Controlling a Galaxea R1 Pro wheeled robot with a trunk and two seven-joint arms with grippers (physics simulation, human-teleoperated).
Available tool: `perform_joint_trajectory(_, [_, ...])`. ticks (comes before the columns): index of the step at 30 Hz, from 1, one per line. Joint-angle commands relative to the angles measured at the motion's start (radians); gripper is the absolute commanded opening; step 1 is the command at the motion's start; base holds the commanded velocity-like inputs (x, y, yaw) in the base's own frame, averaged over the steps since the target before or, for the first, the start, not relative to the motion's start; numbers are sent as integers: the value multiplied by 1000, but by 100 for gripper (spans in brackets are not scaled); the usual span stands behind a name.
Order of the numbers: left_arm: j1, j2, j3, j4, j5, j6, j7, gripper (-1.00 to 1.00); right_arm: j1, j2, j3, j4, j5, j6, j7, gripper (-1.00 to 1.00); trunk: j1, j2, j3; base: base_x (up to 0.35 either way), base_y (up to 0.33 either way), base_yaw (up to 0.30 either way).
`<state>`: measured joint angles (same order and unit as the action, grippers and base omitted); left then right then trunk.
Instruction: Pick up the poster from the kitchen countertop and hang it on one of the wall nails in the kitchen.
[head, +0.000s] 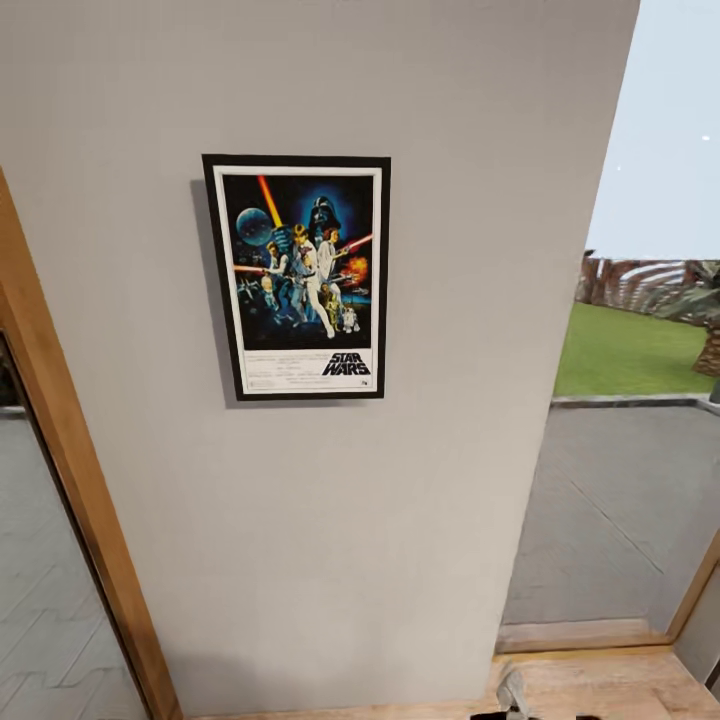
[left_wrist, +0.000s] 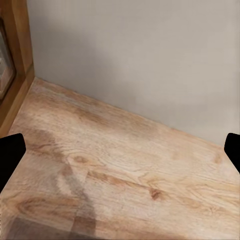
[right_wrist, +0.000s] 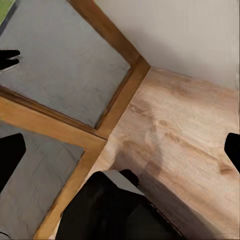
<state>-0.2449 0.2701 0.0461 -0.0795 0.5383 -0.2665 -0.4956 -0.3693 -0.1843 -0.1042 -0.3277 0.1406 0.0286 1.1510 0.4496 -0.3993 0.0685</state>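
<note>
We see the poster (head: 297, 277) hanging flat on the pale grey wall (head: 420, 480), approx. in the upper middle of the head view. Its long axis runs vertical, top edge up, the black "STAR WARS" lettering at the bottom right reading upright. It sits a touch skewed: the frame leans slightly, the lower end drifting towards the right. A soft shadow falls along its left and bottom edges. Nothing grips it; both pincers are well apart from it, down near the floor.

Left of the wall we see a wooden door frame (head: 70, 470) w/ grey paving behind it. On the right, a glass opening shows a grey patio (head: 620, 510), green lawn (head: 625, 350) and a wooden fence beyond.

In the left wrist view, the left pincer (left_wrist: 120, 150) is released: its two dark fingertips (left_wrist: 10, 155) stand far apart at either edge, w/ bare wooden floor (left_wrist: 125, 175) and the wall base between them.

In the right wrist view, the right pincer (right_wrist: 120, 150) is likewise spread wide, fingertips (right_wrist: 10, 160) at opposite edges, nothing between them; below we see the wooden floor, the corner of the door frame and a dark part of the robot (right_wrist: 110, 210).
</note>
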Motion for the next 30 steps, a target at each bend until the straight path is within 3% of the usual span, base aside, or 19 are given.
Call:
perform_joint_trajectory(1, [-1,0,5,2,-1,-2,-5,100,0,-2,-19,75,9,-29,-48,100,0,-1,0,0,0,0])
perform_joint_trajectory(2, [-1,0,5,3,-1,-1,-5,100,1,-4,-28,181,9,-83,-153,100,0,-1,0,0,0,0])
perform_joint_trajectory(5, [-1,0,5,4,-1,0,-4,100,1,-5,-31,252,10,-115,-249,100,0,-1,0,0,0,0])
perform_joint_trajectory(6, [-1,0,5,27,-1,1,-3,100,1,-3,-32,322,11,-126,-340,100,0,-1,0,0,0,0])
perform_joint_trajectory(8, [-1,0,5,36,-1,1,-2,100,1,-1,-32,343,11,-128,-390,100,0,-1,0,0,0,0])
perform_joint_trajectory(9, [0,-1,5,49,-1,3,1,100,9,4,-32,368,11,-127,-555,100,0,-1,0,0,0,0])
perform_joint_trajectory(11, [7,-1,5,52,-2,4,2,100,28,6,-32,375,11,-128,-646,100,0,-1,0,0,0,0])
perform_joint_trajectory(12, [35,-2,5,55,-2,4,3,100,60,9,-32,379,12,-132,-755,100,0,-1,0,0,0,0])
perform_joint_trajectory(16, [50,-1,5,56,-1,4,4,100,66,9,-32,380,12,-132,-775,100,0,-1,0,0,0,0])
perform_joint_trajectory(17, [68,-1,5,56,-1,4,54,100,68,9,-32,380,11,-133,-790,100,0,-1,0,0,0,0])
perform_joint_trajectory(20, [70,-3,5,56,-1,4,119,100,69,9,-32,380,10,-133,-794,100,0,-1,0,0,0,0])
perform_joint_trajectory(21, [71,-7,5,56,-1,4,168,100,69,9,-32,380,10,-134,-796,100,0,-1,0,0,0,0])
perform_joint_trajectory(22, [73,-24,5,55,-1,3,276,100,69,9,-33,380,10,-134,-798,100,0,-1,0,0,0,0])
perform_joint_trajectory(30, [74,-37,5,55,-1,3,293,100,69,10,-33,380,10,-134,-798,100,0,-1,0,0,0,0])
